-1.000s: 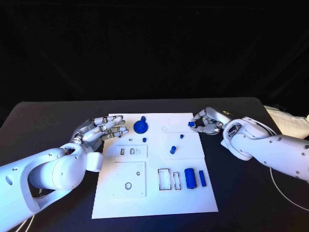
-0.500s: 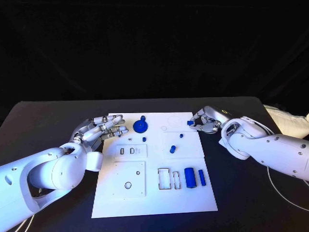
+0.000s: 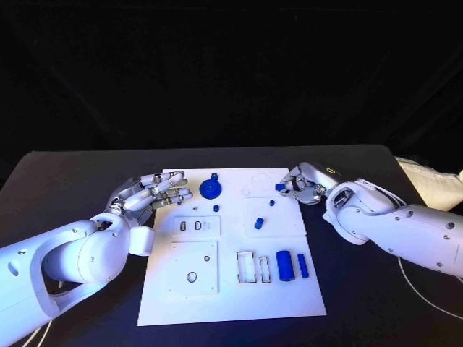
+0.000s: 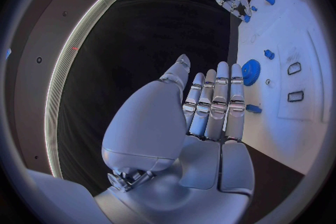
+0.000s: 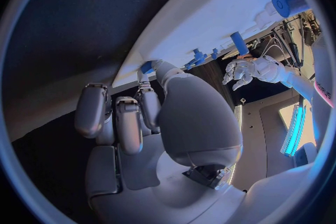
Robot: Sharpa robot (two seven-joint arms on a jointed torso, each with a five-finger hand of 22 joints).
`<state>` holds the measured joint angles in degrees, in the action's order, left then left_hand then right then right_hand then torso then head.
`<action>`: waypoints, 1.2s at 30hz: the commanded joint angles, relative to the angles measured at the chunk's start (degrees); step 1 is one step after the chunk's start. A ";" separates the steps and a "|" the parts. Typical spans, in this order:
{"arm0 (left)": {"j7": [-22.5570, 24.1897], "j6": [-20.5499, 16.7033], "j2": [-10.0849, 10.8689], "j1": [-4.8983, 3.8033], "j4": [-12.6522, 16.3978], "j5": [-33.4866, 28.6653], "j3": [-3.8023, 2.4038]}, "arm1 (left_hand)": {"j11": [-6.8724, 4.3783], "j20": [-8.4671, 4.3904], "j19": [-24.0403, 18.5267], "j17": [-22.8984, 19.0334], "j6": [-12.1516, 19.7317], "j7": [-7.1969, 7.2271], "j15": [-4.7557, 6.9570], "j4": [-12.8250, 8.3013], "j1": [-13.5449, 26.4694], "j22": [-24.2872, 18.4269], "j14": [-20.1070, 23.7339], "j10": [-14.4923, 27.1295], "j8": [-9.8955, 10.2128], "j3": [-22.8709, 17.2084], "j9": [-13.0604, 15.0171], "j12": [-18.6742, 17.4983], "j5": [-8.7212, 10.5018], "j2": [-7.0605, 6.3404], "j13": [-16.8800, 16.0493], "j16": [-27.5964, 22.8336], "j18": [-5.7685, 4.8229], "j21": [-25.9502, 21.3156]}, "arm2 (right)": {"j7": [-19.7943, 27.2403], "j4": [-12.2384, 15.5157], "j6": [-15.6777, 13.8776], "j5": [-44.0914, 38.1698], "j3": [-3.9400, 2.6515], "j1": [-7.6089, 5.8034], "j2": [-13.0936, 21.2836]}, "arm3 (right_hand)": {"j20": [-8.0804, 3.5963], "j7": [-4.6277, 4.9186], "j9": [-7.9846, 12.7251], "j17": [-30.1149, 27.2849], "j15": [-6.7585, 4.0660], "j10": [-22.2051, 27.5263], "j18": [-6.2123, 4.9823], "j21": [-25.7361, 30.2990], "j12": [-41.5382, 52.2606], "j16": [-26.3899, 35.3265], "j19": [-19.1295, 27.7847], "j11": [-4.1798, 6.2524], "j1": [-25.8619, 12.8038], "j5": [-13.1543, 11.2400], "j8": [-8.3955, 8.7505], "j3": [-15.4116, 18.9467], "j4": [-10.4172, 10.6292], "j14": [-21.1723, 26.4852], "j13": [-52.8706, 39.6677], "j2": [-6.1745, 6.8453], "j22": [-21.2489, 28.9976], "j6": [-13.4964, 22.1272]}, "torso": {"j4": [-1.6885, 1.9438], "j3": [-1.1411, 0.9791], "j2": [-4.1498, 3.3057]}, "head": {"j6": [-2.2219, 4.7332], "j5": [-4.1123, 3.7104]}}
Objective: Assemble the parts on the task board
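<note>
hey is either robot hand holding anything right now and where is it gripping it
The right robot hand pinches a small blue part between fingertips at the task board's edge; which part of it cannot be told. The left robot hand holds nothing.

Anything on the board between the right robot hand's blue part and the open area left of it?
Nothing visible. The right robot hand pinches a small blue part at the task board's far right corner. The white surface just left of it looks bare; the nearest piece, a small blue peg, sits nearer the robot.
</note>
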<state>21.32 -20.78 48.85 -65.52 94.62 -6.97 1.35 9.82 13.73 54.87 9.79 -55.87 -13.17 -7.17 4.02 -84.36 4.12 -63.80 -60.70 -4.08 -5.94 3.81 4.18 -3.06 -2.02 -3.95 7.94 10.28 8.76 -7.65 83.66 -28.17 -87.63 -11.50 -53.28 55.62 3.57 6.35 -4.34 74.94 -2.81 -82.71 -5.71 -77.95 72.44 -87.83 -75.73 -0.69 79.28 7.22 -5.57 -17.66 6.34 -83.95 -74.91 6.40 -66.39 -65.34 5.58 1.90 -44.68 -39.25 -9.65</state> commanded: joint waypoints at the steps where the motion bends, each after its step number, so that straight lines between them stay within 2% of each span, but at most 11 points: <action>1: 0.29 0.46 -0.16 -0.01 -0.01 -0.08 -0.03 | 0.17 -0.11 0.38 0.10 0.40 -0.17 0.02 -0.37 -0.07 -0.07 -0.52 -0.06 0.21 -0.07 -0.05 -0.19 0.24 0.59 0.08 -0.37 0.22 -0.33 | -1.46 1.35 -0.10 -2.58 0.10 0.52 0.11 | -0.12 -1.38 -0.57 11.46 -0.33 -0.17 0.85 -0.47 0.47 -0.25 -0.46 0.25 0.19 0.38 -1.29 -0.23 0.18 -5.29 -3.24 -0.25 -0.25 -2.54 | 0.07 0.05 0.11 | 0.15 -0.07; 7: 0.48 1.42 -0.34 -0.01 -0.37 -0.07 -0.03 | 0.11 -0.14 0.45 0.16 0.33 -0.08 0.07 -0.48 -0.12 -0.07 -0.64 -0.16 0.17 -0.15 -0.03 -0.16 0.25 0.67 0.07 -0.38 0.23 -0.34 | -2.59 4.60 -0.65 -2.98 -0.74 -0.49 0.64 | -0.25 -1.55 -0.65 11.72 -0.46 -0.34 0.94 -0.72 0.64 -0.38 -0.74 0.40 -0.21 0.56 -1.44 -0.11 0.43 -5.35 -3.36 -0.23 -0.71 -2.85 | 0.01 0.08 0.16 | 0.49 0.07; 11: 0.73 4.12 -0.46 -0.01 -0.70 0.67 -0.03 | -0.99 -0.67 1.62 0.85 -1.01 1.40 0.91 -0.33 0.60 0.17 -2.51 -1.90 -0.38 -0.13 0.13 0.39 0.23 0.79 -0.09 0.34 0.39 0.11 | -3.26 7.18 -0.09 -2.60 -0.94 -1.43 1.16 | -0.35 -1.63 -0.67 11.80 -0.55 -0.30 0.97 -0.79 0.35 -0.43 -0.82 0.48 -0.65 0.20 -1.47 0.05 0.74 -5.36 -3.17 -0.26 -0.84 -2.93 | 0.11 0.22 0.48 | 0.58 0.11; 15: 0.25 5.27 -0.58 -0.01 -1.02 1.92 -0.03 | -1.86 -1.90 4.30 2.34 -2.10 2.07 2.23 -0.26 0.99 0.77 -6.19 -3.65 -0.58 -0.26 0.13 0.58 0.18 0.86 -0.12 2.10 0.44 1.48 | -4.03 9.46 0.85 -2.41 -1.02 -2.25 1.34 | -0.39 -1.63 -0.66 11.72 -0.58 -0.25 0.96 -0.76 0.14 -0.38 -0.79 0.50 -0.92 0.17 -1.43 0.15 0.94 -5.34 -3.02 -0.26 -0.79 -2.88 | 0.14 0.31 0.81 | 0.42 0.40; 19: -0.82 4.65 -0.62 -0.01 -1.32 3.57 -0.03 | -2.79 -3.63 8.19 5.00 -3.22 2.53 3.82 -0.28 1.14 1.80 -11.10 -5.95 -0.63 -0.59 0.12 0.71 0.13 0.78 -0.19 4.86 0.40 3.75 | -5.00 11.25 2.10 -2.52 -1.05 -2.88 1.11 | -0.42 -1.63 -0.65 11.67 -0.59 -0.19 0.96 -0.75 -0.03 -0.35 -0.78 0.50 -1.09 0.15 -1.40 0.23 1.07 -5.33 -2.92 -0.26 -0.79 -2.85 | 0.28 0.50 1.15 | 0.29 0.97; 24: -3.50 3.14 -0.55 -0.02 -1.46 6.82 -0.03 | -4.35 -6.03 13.96 10.64 -4.90 3.44 5.94 -0.05 1.81 4.01 -17.95 -9.89 -0.79 -0.79 0.22 1.43 0.08 0.32 -0.76 11.99 0.26 8.10 | -6.68 13.70 4.15 -3.03 -1.04 -3.17 0.11 | -0.45 -1.61 -0.64 11.60 -0.60 -0.11 0.95 -0.72 -0.30 -0.31 -0.74 0.49 -1.39 0.11 -1.34 0.38 1.31 -5.31 -2.74 -0.22 -0.73 -2.76 | 0.45 0.64 1.44 | 0.00 1.88; 26: -5.37 2.68 -0.49 -0.03 -1.35 9.22 -0.04 | -5.16 -6.90 15.99 14.40 -5.37 4.05 6.71 0.34 2.50 5.27 -19.66 -11.90 -0.76 -0.66 0.25 2.21 0.07 -0.13 -1.42 16.77 0.18 10.31 | -7.68 14.80 5.46 -3.26 -1.01 -3.22 -0.64 | -0.46 -1.59 -0.63 11.51 -0.60 -0.05 0.94 -0.67 -0.46 -0.26 -0.69 0.48 -1.56 0.10 -1.30 0.47 1.45 -5.29 -2.64 -0.22 -0.66 -2.70 | 0.65 0.75 1.54 | -0.44 2.37; 27: -6.41 2.46 -0.43 -0.04 -1.24 10.58 -0.04 | -5.03 -7.56 16.57 18.02 -5.74 4.62 7.06 0.63 2.71 6.34 -18.55 -11.84 -0.78 -0.86 0.30 2.25 -0.04 -0.13 -1.91 20.87 0.08 11.91 | -8.23 15.33 6.17 -3.42 -0.98 -3.24 -1.03 | -0.46 -1.59 -0.62 11.44 -0.59 -0.02 0.93 -0.64 -0.54 -0.23 -0.66 0.48 -1.66 0.10 -1.28 0.51 1.54 -5.28 -2.58 -0.23 -0.61 -2.67 | 0.67 0.77 1.55 | -0.60 2.53; 30: -8.92 2.07 -0.21 -0.05 -0.95 14.03 -0.05 | -6.19 -7.95 17.84 31.99 -6.21 4.94 7.68 0.99 3.37 8.06 -19.51 -14.06 -0.98 -0.46 0.40 4.21 0.06 -0.85 -3.53 35.88 -0.06 14.58 | -9.45 16.51 7.72 -3.83 -0.82 -3.25 -1.91 | -0.47 -1.58 -0.61 11.38 -0.59 0.01 0.92 -0.61 -0.63 -0.19 -0.62 0.47 -1.76 0.10 -1.26 0.56 1.64 -5.26 -2.53 -0.26 -0.56 -2.64 | 0.77 0.86 1.55 | -1.04 2.91; 34: -12.27 1.25 0.31 -0.06 -0.39 18.14 -0.05 | -6.98 -8.89 19.52 51.02 -7.00 5.72 8.36 1.61 4.38 11.53 -20.42 -15.18 -1.83 0.37 0.69 8.48 -0.03 -1.49 -7.23 55.76 -0.15 19.77 | -10.83 17.97 9.39 -4.75 -0.24 -3.22 -3.07 | -0.47 -1.56 -0.60 11.32 -0.58 0.07 0.93 -0.61 -0.82 -0.15 -0.62 0.46 -2.00 0.22 -1.22 0.66 1.87 -5.25 -2.41 -0.33 -0.57 -2.59 | 0.70 0.84 1.49 | -1.64 3.52; 36: -13.29 0.99 0.50 -0.06 -0.17 19.34 -0.05 | -7.22 -9.28 20.55 57.27 -7.23 6.31 8.70 1.75 4.67 13.88 -20.81 -14.68 -2.31 0.83 0.91 11.11 0.03 -1.85 -9.62 62.18 -0.27 23.28 | -11.15 18.42 9.72 -5.06 0.01 -3.19 -3.44 | -0.48 -1.55 -0.60 11.28 -0.58 0.13 0.95 -0.65 -1.02 -0.13 -0.67 0.45 -2.17 0.35 -1.20 0.74 2.03 -5.24 -2.28 -0.39 -0.67 -2.56 | 0.70 0.85 1.52 | -1.95 3.82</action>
<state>12.80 -18.87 49.28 -65.55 94.10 6.09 1.33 2.77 4.52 74.95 64.94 -63.08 -7.22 1.13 5.86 -80.11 17.35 -83.99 -75.78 -6.22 -5.38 4.66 14.59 -3.06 -3.99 -12.95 67.95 10.28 31.03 -15.95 101.54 -22.07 -90.66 -11.57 -56.54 52.47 3.08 5.81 -5.01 74.91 -2.88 -82.81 -5.72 -78.56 71.60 -88.05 -76.23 -0.40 77.65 7.63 -6.54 -16.77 8.05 -84.03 -74.94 5.91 -67.02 -66.87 6.24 2.70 -43.18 -40.81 -6.25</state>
